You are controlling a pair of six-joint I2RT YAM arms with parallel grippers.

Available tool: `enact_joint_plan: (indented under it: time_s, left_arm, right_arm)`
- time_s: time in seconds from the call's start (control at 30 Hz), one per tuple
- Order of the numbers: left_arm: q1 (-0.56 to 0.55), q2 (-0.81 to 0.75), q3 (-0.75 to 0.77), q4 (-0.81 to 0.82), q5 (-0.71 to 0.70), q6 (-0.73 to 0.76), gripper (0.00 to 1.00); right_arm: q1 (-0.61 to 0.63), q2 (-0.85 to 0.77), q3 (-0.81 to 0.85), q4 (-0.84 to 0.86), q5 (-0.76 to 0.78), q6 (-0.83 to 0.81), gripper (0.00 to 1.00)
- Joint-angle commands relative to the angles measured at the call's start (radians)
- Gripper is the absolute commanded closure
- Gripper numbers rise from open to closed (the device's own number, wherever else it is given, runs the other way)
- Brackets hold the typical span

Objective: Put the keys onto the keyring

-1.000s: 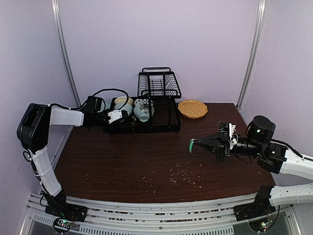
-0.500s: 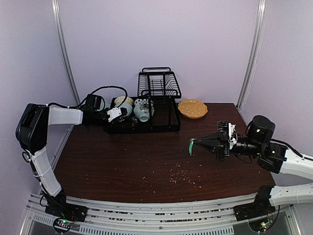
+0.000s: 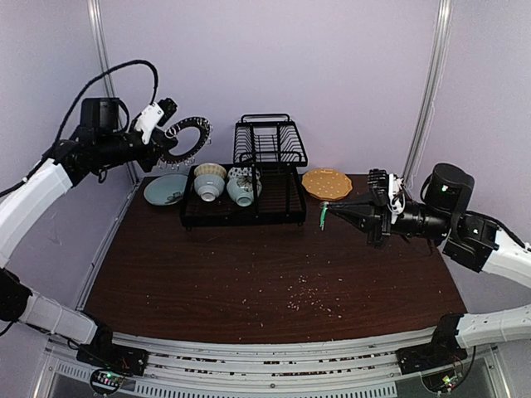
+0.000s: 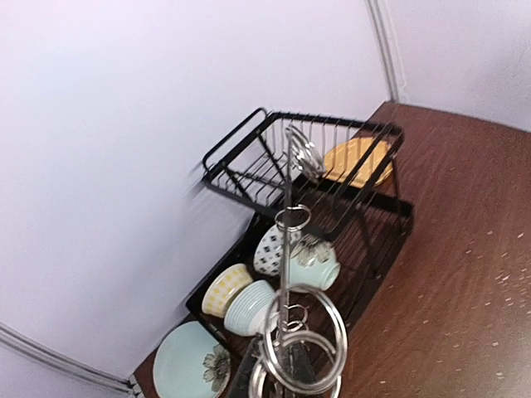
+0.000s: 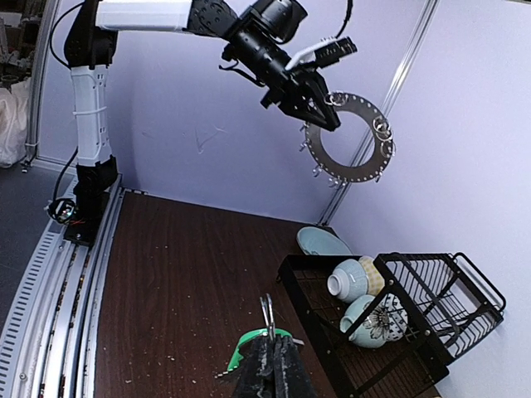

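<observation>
High above the bench's (image 3: 241,265) far left corner, the keyring (image 3: 205,139) hangs in the air against the pale lilac wall (image 3: 348,66), face-on to the right wrist camera (image 5: 351,172), with small wire loops fringing its rim. The left tool (image 3: 163,133) is clamped on its rim. From the left wrist the disc shows edge-on as a thin upright line with the loops (image 4: 304,336) bunched near the lens.

Well apart from it, above the bench's right side, a green-headed key (image 3: 322,220) is pinched in the closed right tool (image 3: 332,209), its head towards the bench and clear of the surface. In the right wrist view the green head (image 5: 259,344) shows behind the fingertips.

Below, the bench is dark brown wood, with pale crumbs (image 3: 311,294) scattered mostly right of centre. At its far edge stands a black two-tier wire rack (image 3: 286,207) with bowls (image 3: 209,182) in the lower tier. A blue plate (image 3: 164,191) lies just left of it and a yellow plate (image 3: 326,184) just right. Metal strips (image 3: 112,91) run up the walls, and a grey rail (image 3: 274,356) lines the near edge.
</observation>
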State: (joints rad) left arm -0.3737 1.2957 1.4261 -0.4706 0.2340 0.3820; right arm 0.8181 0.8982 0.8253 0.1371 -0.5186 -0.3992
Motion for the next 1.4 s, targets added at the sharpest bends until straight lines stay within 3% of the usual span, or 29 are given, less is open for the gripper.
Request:
enact_joint_plan:
  time_s: [0.0,0.13,0.37,0.5,0.73,0.9,1.03,1.37]
  left_arm:
    - [-0.088,0.018,0.163,-0.308,0.128,-0.194,1.00]
    - [-0.215,0.072,0.241,-0.432,0.267,-0.230,1.00]
    - [-0.318,0.097,0.181,-0.361,0.494,-0.278,1.00]
    - [-0.352,0.127,0.164,-0.320,0.581,-0.288,1.00]
    - [-0.396,0.181,0.159,-0.315,0.665,-0.313,1.00]
    - [-0.429,0.218,0.216,-0.346,0.667,-0.329,1.00]
    - [-0.484,0.274,0.309,-0.475,0.548,-0.278,1.00]
    - [-0.522,0.300,0.341,-0.491,0.443,-0.251,1.00]
  right_arm:
    - [-0.005,0.041,0.124,-0.154,0.086,-0.073,1.00]
    - [0.009,0.071,0.186,-0.203,0.209,-0.155,1.00]
    - [0.165,0.072,0.173,-0.131,0.495,-0.498,1.00]
    - [0.211,0.060,0.143,-0.068,0.495,-0.626,1.00]
    - [0.245,0.099,0.190,-0.106,0.503,-0.642,1.00]
    - [0.245,0.123,0.241,-0.165,0.470,-0.613,1.00]
    - [0.245,0.135,0.277,-0.199,0.474,-0.591,1.00]
    - [0.263,0.191,0.346,-0.308,0.537,-0.591,1.00]
